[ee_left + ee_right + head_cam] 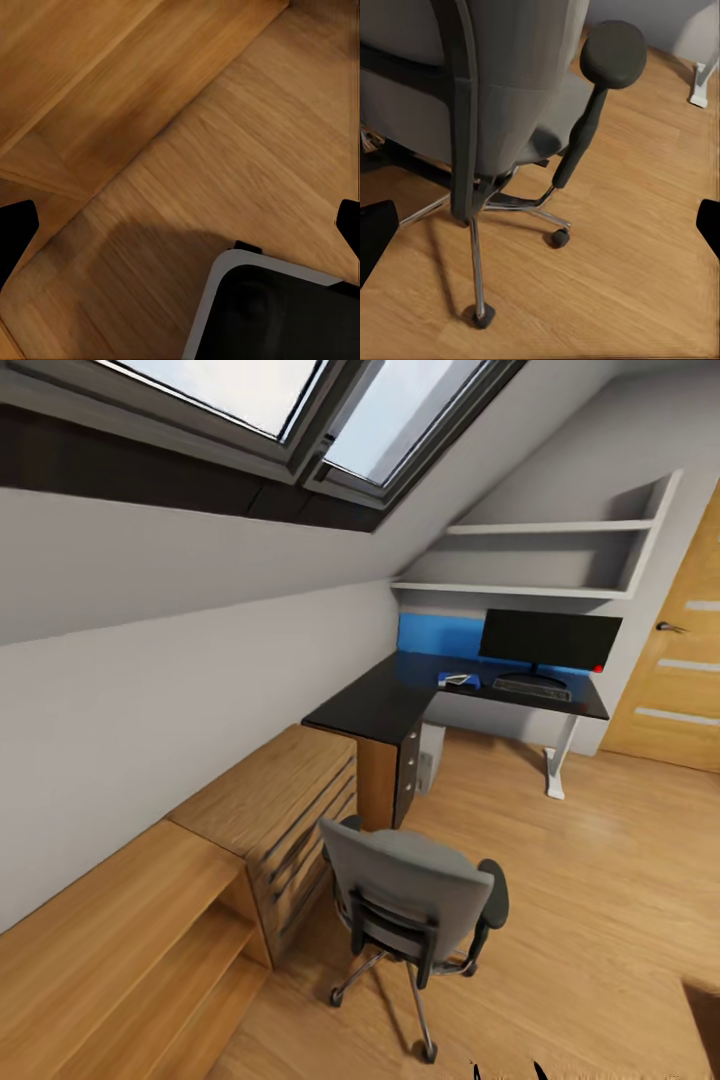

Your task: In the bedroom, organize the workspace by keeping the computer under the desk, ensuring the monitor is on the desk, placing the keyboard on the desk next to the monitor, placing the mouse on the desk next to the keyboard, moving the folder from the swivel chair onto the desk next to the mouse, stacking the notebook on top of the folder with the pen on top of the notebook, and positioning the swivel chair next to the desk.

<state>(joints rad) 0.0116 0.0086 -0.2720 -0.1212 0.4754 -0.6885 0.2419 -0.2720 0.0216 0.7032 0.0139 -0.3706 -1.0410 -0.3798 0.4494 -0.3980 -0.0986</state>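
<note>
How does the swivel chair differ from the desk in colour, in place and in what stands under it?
The swivel chair is grey, while the desk has a black top. The chair stands near the camera on the open wood floor; the desk sits far off in the corner, against the walls. The chair rests on thin legs with castors; the desk rests on a wood drawer unit and a white leg. The chair's back faces the camera, and the desk carries the monitor.

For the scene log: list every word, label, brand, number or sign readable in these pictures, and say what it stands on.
None can be read.
monitor: screen black, no brand visible.
keyboard: keys too small to read.
blue and white item on the desk: any print too small and blurred.
swivel chair, door: no markings seen.
</note>
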